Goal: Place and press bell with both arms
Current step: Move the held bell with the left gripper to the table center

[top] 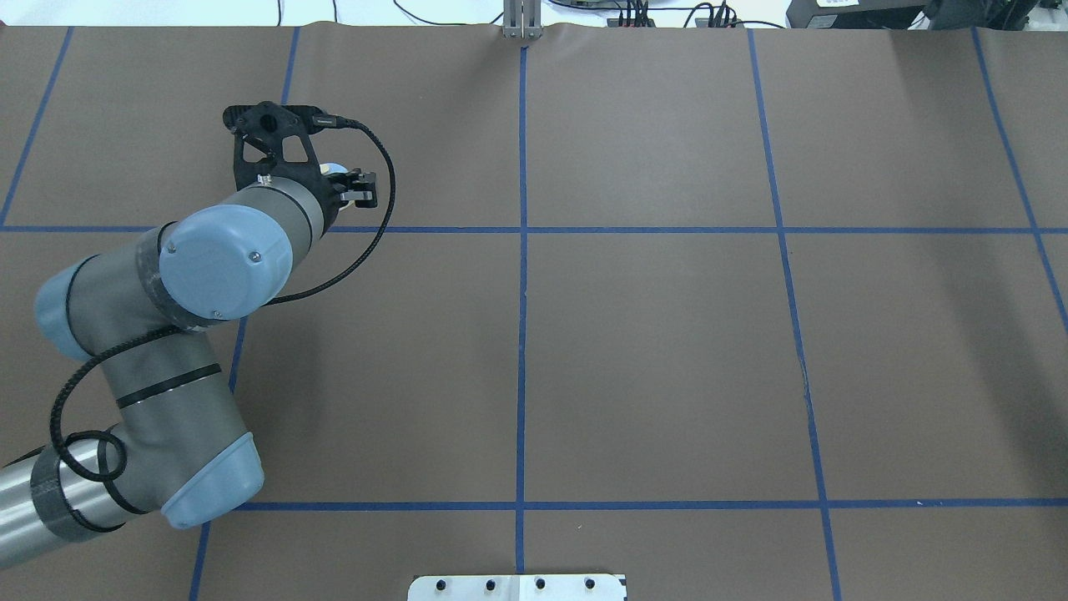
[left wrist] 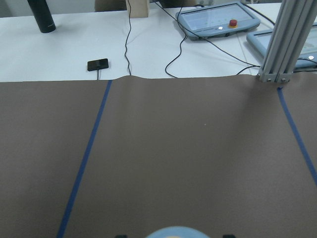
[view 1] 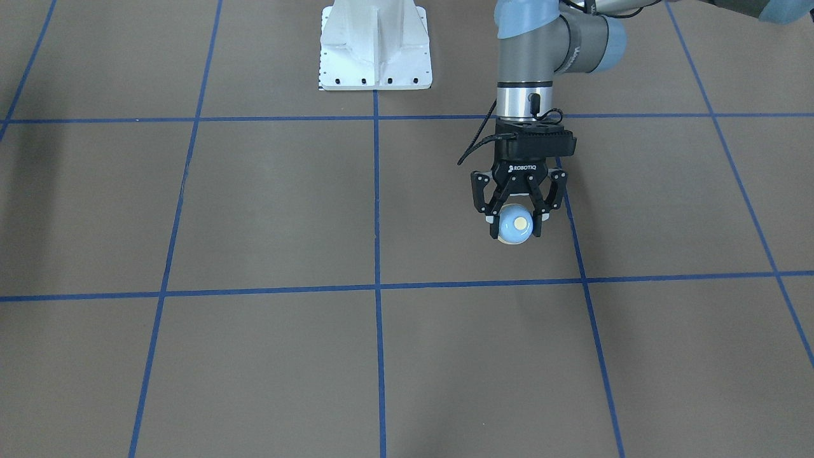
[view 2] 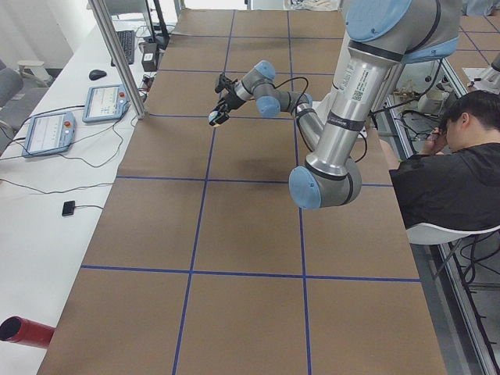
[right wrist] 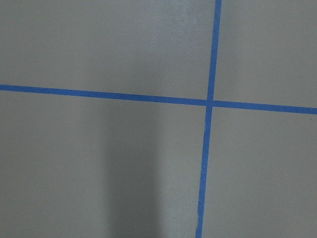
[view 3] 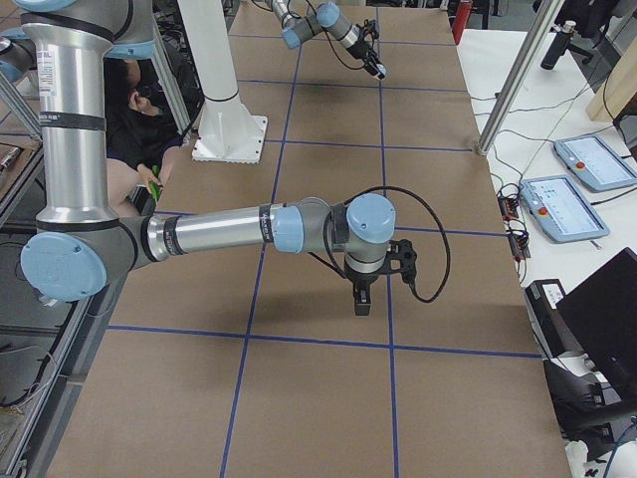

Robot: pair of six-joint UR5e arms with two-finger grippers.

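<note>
My left gripper [view 1: 515,233] is shut on the bell [view 1: 514,224], a small light-blue dome with a cream button facing up between the black fingers. It hangs over the brown table on my left side; the bell does not touch the surface. In the overhead view the arm hides part of the left gripper [top: 344,180], and only a sliver of the bell [top: 335,169] shows. The left wrist view shows just the top of the bell [left wrist: 171,232]. My right gripper [view 3: 362,304] points down well above the table. It shows only in the exterior right view, and it is open.
The white pedestal [view 1: 375,57] stands at the robot's edge of the table. Blue tape lines [right wrist: 208,103] grid the brown surface. An aluminium post [left wrist: 292,39] and control pendants [left wrist: 218,20] stand past the far edge. A person [view 2: 461,156] sits beside the robot.
</note>
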